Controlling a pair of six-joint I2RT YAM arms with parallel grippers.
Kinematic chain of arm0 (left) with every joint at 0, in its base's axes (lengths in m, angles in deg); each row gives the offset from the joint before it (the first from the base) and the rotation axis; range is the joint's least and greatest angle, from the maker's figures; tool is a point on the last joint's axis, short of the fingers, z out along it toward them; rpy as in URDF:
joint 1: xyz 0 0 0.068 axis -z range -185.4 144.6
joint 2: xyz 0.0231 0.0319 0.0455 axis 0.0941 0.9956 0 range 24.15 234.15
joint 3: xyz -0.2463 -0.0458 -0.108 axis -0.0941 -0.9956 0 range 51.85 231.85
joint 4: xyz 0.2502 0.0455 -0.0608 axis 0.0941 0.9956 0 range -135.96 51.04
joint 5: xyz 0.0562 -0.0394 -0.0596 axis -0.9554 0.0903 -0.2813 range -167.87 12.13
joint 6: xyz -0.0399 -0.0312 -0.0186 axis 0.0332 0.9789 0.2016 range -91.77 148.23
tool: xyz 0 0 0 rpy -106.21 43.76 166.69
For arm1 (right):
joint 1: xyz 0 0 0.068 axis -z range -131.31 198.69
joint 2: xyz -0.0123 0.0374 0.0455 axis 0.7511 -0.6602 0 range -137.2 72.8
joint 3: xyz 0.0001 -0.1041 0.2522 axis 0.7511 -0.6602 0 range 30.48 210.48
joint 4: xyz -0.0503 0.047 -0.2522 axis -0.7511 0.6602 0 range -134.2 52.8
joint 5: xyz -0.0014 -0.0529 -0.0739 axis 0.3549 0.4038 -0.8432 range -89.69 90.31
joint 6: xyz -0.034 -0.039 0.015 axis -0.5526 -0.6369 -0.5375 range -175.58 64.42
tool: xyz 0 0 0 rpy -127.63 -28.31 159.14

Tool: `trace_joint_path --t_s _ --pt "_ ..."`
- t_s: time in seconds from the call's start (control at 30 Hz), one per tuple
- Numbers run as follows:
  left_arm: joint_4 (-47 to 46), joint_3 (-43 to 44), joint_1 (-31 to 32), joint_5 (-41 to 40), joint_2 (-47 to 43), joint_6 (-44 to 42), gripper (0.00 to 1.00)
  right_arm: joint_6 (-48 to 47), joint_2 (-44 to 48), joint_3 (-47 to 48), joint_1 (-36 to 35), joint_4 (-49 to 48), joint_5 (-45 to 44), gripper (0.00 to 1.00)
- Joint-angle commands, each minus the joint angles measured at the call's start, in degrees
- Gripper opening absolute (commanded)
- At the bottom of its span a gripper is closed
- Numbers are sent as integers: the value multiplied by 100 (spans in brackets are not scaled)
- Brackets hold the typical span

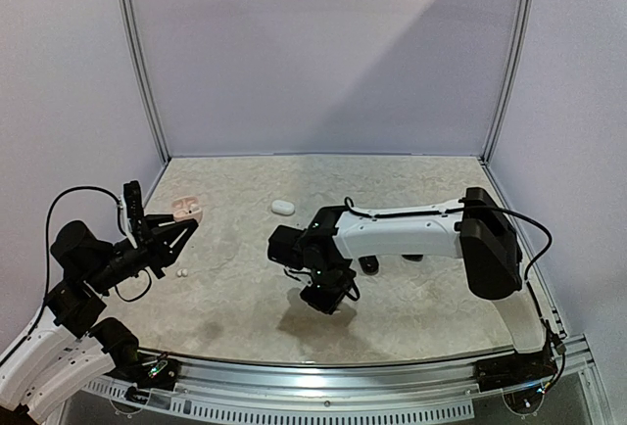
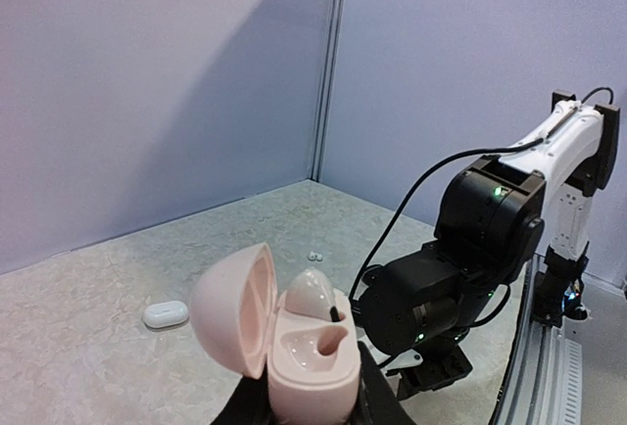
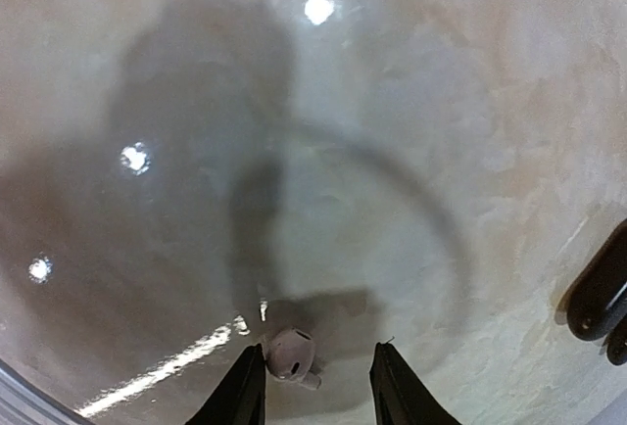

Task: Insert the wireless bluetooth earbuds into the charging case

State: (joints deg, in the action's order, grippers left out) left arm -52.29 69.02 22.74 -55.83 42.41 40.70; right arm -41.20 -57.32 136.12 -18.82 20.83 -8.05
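Left gripper (image 2: pixel 299 407) is clenched on the base of the pink charging case (image 2: pixel 312 352), holding it off the table with the mouth turned up and the lid (image 2: pixel 235 309) swung back, presumably so that a bud can be dropped straight in. The case is a smooth, matte, pebble-shaped shell. Its far well holds a rounded pale dome (image 2: pixel 313 293), likely one bud already seated, and the near well (image 2: pixel 321 340) looks empty. Right gripper (image 3: pixel 315 386) points down at the marbled, glossy table (image 3: pixel 392 151) with its jaws parted, not gripping. A small pale earbud (image 3: pixel 288 354), glossy with a short stem, lies against one finger (image 3: pixel 240 396) and clear of the other. It rests on the surface. Judged step: taking up this bud for the empty well. Elsewhere, a closed white case (image 2: pixel 165 314) and a pair of tiny white earbuds (image 2: pixel 313 255) sit apart, and black rounded pieces (image 3: pixel 598 293) lie at the edge of the right wrist view.
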Motion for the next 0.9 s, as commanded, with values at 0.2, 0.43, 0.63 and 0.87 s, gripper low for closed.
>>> trace_joint_path --t_s 0.2,0.43,0.63,0.87 --pt "42 -69 -72 37 -85 -26 0 268 242 39 205 183 -869 36" --pt "0 -104 -72 36 -85 -21 0 796 430 144 47 169 -961 25" --pt "-17 -114 -72 32 -95 -16 0 1792 412 211 5 194 -639 15" --pt "4 -111 -71 41 -122 -16 0 2021 114 312 95 134 -262 13"
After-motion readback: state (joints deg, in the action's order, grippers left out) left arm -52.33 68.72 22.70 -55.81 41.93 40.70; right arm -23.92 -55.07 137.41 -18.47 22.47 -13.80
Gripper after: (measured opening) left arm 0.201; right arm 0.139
